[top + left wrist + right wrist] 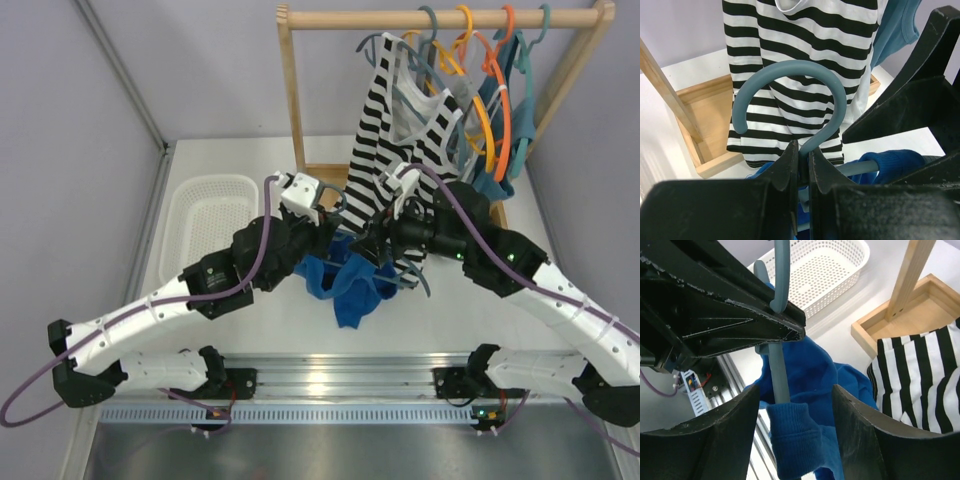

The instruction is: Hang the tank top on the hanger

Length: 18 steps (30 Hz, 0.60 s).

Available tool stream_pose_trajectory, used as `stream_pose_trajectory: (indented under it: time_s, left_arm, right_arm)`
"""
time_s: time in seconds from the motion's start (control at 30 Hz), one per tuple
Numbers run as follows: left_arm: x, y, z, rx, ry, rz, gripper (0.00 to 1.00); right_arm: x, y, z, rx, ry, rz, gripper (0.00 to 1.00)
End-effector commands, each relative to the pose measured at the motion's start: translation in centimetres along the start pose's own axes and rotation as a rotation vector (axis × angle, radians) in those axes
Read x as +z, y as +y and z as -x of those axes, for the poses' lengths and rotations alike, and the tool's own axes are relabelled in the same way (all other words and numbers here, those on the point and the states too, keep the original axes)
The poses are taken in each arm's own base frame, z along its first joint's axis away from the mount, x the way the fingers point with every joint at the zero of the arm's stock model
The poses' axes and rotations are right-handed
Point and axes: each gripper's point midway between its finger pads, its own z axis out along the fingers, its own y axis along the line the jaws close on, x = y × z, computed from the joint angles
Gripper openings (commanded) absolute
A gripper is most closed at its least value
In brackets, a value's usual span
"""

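Between the two end effectors, in front of the wooden rack (440, 18), the tank top (350, 285) is seen as a bunched royal-blue mass, draped over one arm of the hanger (790, 67). Whether its lowest fold reaches the white surface (300, 335) cannot be told.

The neck of the hanger, just below the curved hook, is clamped by the left end effector (803, 165), whose fingers are pressed against it from both sides. The right end effector (796, 395) is opened wide. The slate-blue arm of the hanger and a thick roll of the blue fabric are seen between its fingers (715, 440), but nothing is gripped by them.

Just behind the hook, the black-and-white striped top (385, 120) is hung from the rack, and it hangs down over the wooden base (705, 115). Further right on the rail, a yellow hanger (488, 125) and an orange hanger (503, 120) are hung, with a teal top (497, 185) beside them. A white perforated basket (210, 215) is placed on the surface to the left of the rack, apart from the tank top.
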Motion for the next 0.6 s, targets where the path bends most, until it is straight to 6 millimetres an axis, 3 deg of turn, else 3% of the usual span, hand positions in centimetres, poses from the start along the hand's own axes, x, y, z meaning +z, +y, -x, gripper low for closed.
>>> stream_pose_trajectory:
  time_s: [0.0,0.3,0.4,0.43,0.5,0.53,0.57]
  left_arm:
    - [-1.3,-0.7,4.1,-0.041,-0.096,-0.044,0.0]
    - [-1.2,-0.7,5.0,-0.031,-0.114,-0.034,0.0]
    - [-1.0,-0.9,5.4,-0.029,-0.119,-0.04,0.0]
    - [-0.9,-0.9,5.2,-0.027,-0.115,-0.039,0.0]
    - [-0.9,-1.0,5.5,-0.03,-0.12,-0.041,0.0]
    - [-0.9,-1.1,5.7,-0.03,-0.122,-0.043,0.0]
    - [-0.8,-1.1,5.6,-0.028,-0.119,-0.04,0.0]
  right_arm:
    - [-0.3,0.9,0.6,-0.023,-0.016,0.065,0.59]
    - [-0.3,2.2,-0.4,-0.003,-0.004,0.138,0.53]
    - [-0.2,1.9,-0.6,0.005,-0.013,0.123,0.46]
    - [-0.4,1.8,-0.4,0.007,-0.024,0.117,0.38]
    - [-0.4,1.7,-0.2,0.016,-0.034,0.108,0.3]
    - [-0.4,1.6,0.0,0.017,-0.038,0.099,0.16]
    - [-0.4,1.4,0.0,0.026,-0.039,0.088,0.12]
